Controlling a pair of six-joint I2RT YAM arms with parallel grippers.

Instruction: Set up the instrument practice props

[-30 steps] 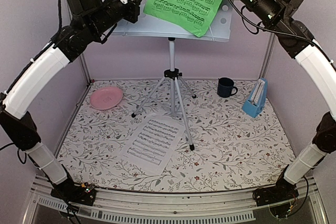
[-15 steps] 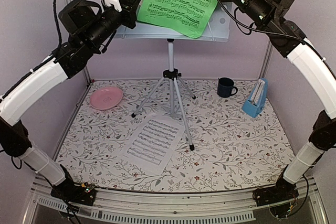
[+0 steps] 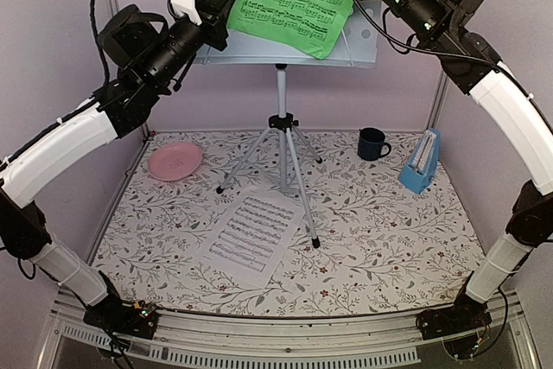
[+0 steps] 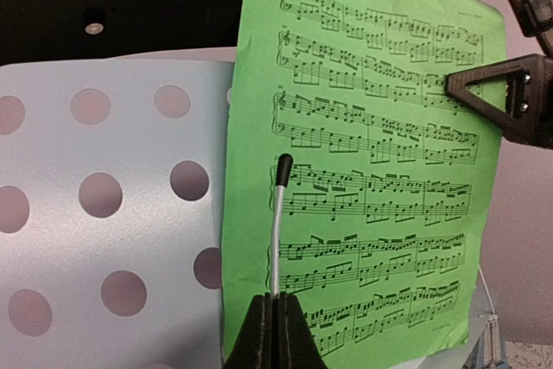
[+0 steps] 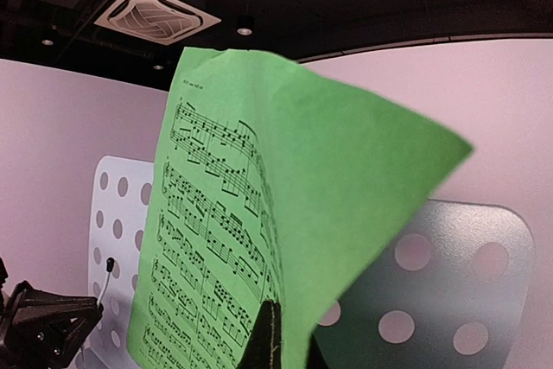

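right gripper [image 5: 275, 334] pinching the green page [image 3: 289, 2] up against the music stand [image 3: 367, 41], left gripper [image 4: 270, 327] clamping tight on the stand's wire page holder [image 4: 276, 222], white page [image 3: 251, 235] lying flat on the surface [image 3: 389, 231] by the tripod legs [image 3: 287, 157], metronome [image 3: 421, 162] sitting off to the right

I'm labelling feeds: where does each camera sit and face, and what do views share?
Top external: above, behind the bases, facing the table; both arms show.
Left wrist: faces the pale grey perforated music stand; left gripper shut on its wire page holder.
Right wrist: faces the stand; right gripper pinches the green sheet-music page.
All share that page.
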